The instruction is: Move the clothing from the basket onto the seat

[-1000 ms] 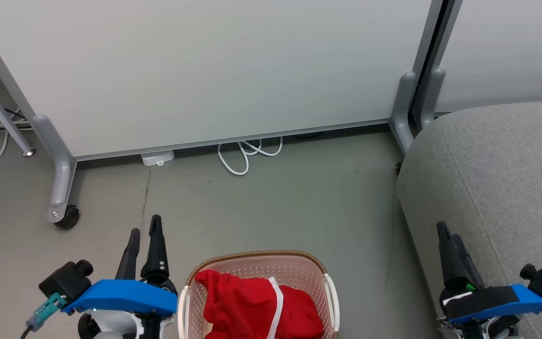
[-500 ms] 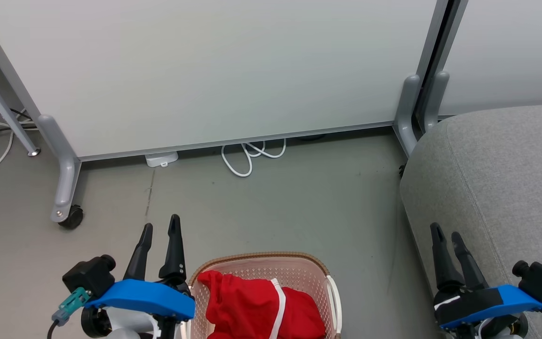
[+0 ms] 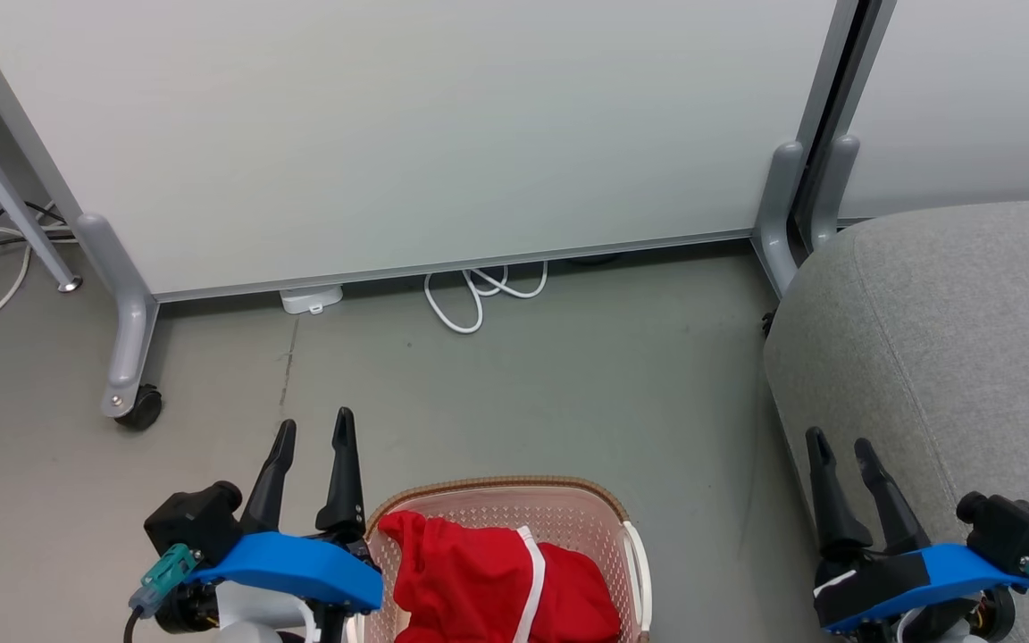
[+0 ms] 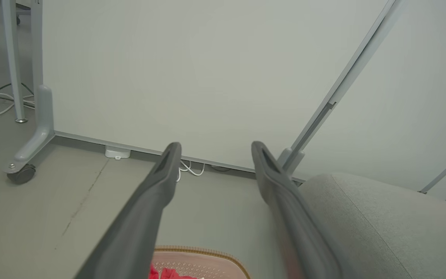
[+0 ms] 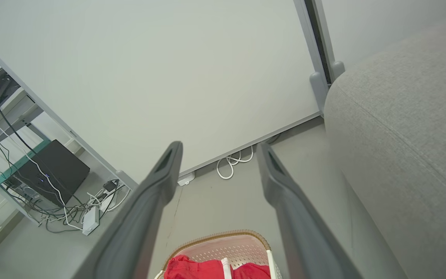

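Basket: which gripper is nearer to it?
Left. The left gripper, open, is right beside the left rim of the basket. The right gripper, open, is off to the basket's right, at the edge of the grey seat, with floor between.

Pretty muted palette, apart from two loud colours. The clothing (image 3: 470,580) is bright red with a white stripe of trim. The basket (image 3: 568,513) is dusty pink with a dotted perforated pattern, a brown woven-look rim and white handles. The seat (image 3: 952,339) is light grey with a fine woven texture. We'd call the floor (image 3: 523,402) a dull grey-green, and the partition panel (image 3: 434,134) a pale off-white. The panel's leg (image 3: 126,321) is silver-grey, its castor (image 3: 144,409) is black, and the cable (image 3: 470,299) is white. The left gripper (image 3: 316,421) and the right gripper (image 3: 838,440) both have black fingers. The cover (image 3: 291,564) behind each is bright blue, with a teal plug (image 3: 162,572).
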Controlling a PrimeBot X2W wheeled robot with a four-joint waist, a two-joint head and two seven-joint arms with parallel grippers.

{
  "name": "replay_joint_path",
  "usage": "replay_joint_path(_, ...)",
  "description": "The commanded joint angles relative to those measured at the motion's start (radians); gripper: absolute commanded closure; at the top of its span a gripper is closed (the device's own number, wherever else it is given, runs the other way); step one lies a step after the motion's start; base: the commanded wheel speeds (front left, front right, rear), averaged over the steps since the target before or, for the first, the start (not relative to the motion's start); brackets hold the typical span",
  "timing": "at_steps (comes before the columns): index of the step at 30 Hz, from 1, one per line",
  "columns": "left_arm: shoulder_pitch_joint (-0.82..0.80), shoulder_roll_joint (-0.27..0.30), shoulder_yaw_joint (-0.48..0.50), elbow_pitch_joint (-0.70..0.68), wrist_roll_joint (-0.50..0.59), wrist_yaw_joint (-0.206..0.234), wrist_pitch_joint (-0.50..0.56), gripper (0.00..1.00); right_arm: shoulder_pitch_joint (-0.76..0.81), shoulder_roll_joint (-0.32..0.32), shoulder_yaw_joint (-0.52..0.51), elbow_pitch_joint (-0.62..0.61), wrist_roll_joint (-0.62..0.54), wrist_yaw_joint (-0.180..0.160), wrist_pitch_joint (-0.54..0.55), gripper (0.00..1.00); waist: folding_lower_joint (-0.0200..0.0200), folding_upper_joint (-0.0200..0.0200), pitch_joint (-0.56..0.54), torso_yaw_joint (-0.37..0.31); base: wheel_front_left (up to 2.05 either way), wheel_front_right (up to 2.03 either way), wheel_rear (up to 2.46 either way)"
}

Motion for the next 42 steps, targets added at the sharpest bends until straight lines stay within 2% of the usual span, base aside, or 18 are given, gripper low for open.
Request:
replay_joint_path(1, -0.024, 0.006, -0.005, -0.003, 0.024, 0.004, -0.011, 0.0, -0.007, -0.008, 0.002, -0.011, -0.024, 0.002, -0.009, 0.0, -0.0001, 0.0, 0.002, 0.0, 0.0, 0.0, 0.0)
replay_joint_path(42, -0.041, 0.006, -0.048, 0.044, 0.255, 0.024, -0.093, 0.0, -0.011, -0.011, 0.016, -0.005, -0.312, 0.003, -0.065, 0.0, -0.0001, 0.0, 0.015, 0.011, 0.0, 0.0, 0.0)
